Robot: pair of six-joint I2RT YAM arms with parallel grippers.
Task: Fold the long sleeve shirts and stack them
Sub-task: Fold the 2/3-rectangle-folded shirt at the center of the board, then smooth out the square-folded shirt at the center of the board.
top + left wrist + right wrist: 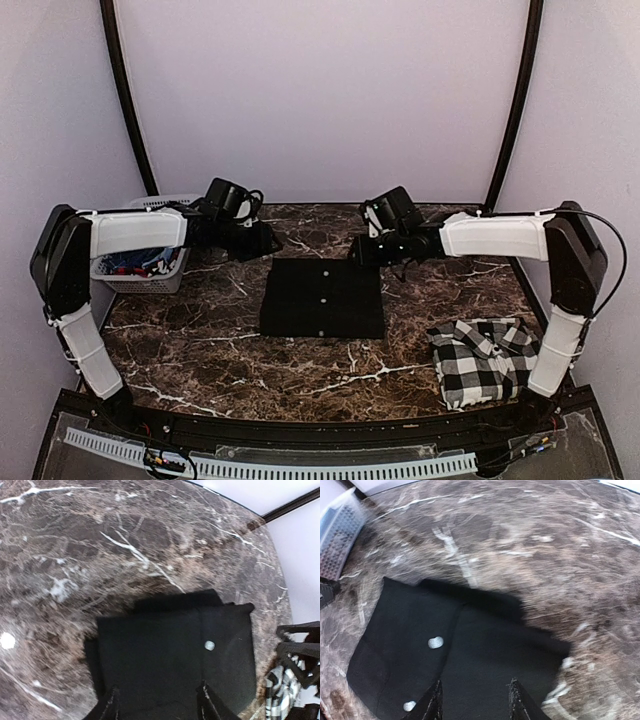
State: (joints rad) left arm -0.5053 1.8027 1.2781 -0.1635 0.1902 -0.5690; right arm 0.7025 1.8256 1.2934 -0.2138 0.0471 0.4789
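The plain black shirt (322,298) lies folded into a flat square in the middle of the table, its white buttons facing up. The black-and-white checked shirt (484,358) lies folded at the front right. My left gripper (262,240) hovers just beyond the black shirt's far left corner. In the left wrist view it (159,702) is open and empty above the black shirt (170,655). My right gripper (362,250) hovers at the far right corner. In the right wrist view it (475,700) is open and empty over the black cloth (455,655).
A white lattice basket (150,268) holding coloured items stands at the far left, under my left arm; it also shows in the right wrist view (340,535). The table is dark marble (200,340). The checked shirt's edge (280,690) shows in the left wrist view.
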